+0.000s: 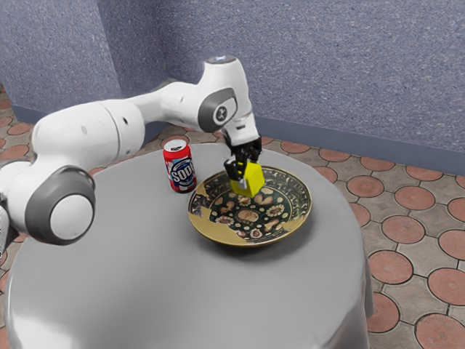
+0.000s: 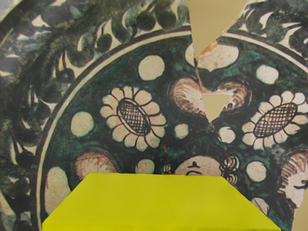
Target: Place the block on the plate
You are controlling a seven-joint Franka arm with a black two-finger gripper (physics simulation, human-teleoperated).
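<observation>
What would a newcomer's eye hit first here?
Probably the bright yellow block, held in the black claw over the plate. Next, that plate itself: dark green florals broken by plain tan patches, sitting on the round gray table. Then the red soda can, upright beside the plate, toward the exterior view's left.
</observation>
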